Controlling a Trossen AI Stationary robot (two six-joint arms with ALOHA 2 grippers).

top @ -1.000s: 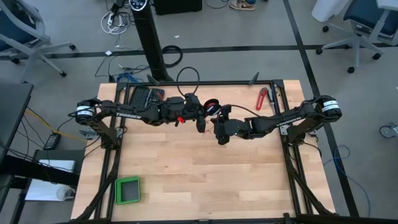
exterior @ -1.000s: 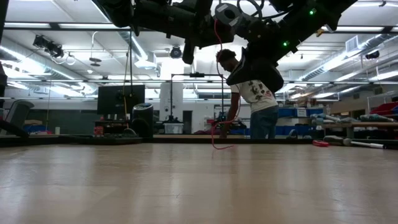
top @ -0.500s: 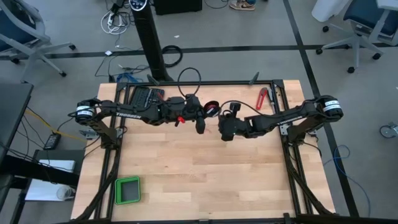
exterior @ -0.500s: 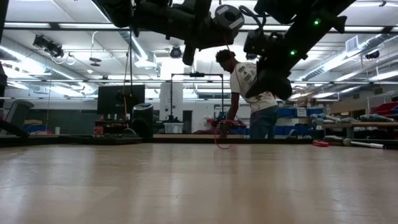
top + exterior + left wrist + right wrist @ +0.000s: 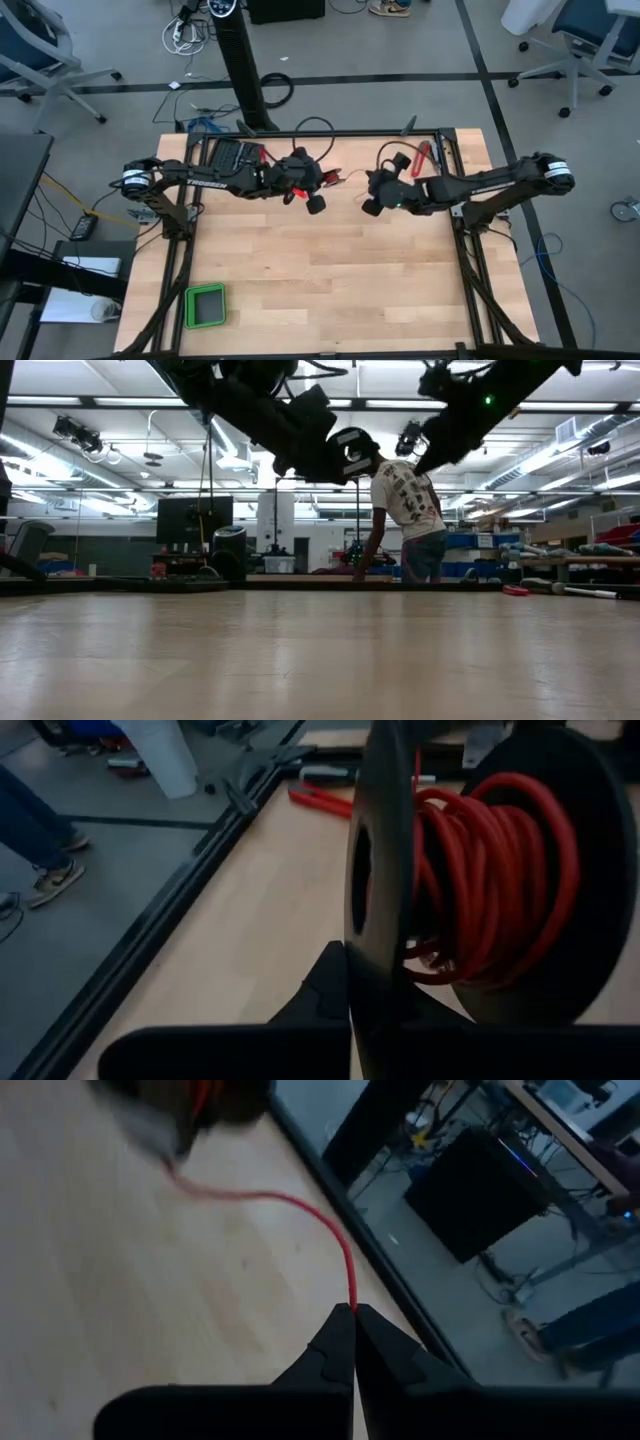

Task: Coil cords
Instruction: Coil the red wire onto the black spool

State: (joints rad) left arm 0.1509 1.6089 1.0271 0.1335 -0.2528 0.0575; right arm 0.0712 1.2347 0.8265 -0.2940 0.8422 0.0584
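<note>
A black spool point(image 5: 560, 840) wound with the red cord point(image 5: 490, 870) hangs above the table's far middle, and my left gripper point(image 5: 350, 970) is shut on it. In the high view the spool point(image 5: 322, 182) is at the left arm's tip. A loose strand of the cord point(image 5: 300, 1205) runs from the spool across to my right gripper point(image 5: 353, 1320), which is shut on it. In the high view that gripper point(image 5: 372, 202) hangs right of the spool. In the low view the spool point(image 5: 350, 452) is high above the tabletop. My left gripper pinches the spool's near flange point(image 5: 368, 920) at its rim between its two fingers. The spool is lifted clear of the table, with the flange edge-on to the wrist camera. My right gripper pinches a single strand of the cord point(image 5: 351, 1300) at its fingertips point(image 5: 335, 1342). The strand curves away toward the spool, clear of the table and a little slack.
A red-handled tool point(image 5: 421, 158) lies at the far right of the table, close behind the right arm. A green tray point(image 5: 205, 305) sits at the near left corner. A person point(image 5: 405, 510) stands in the room beyond the far edge.
My right gripper has drawn back toward the table's right edge, risen and rolled, holding the cord. The cord loop that hung down to the table has been pulled up into a strand between the spool and the right gripper. My left gripper has rolled and sunk a little with the spool.
</note>
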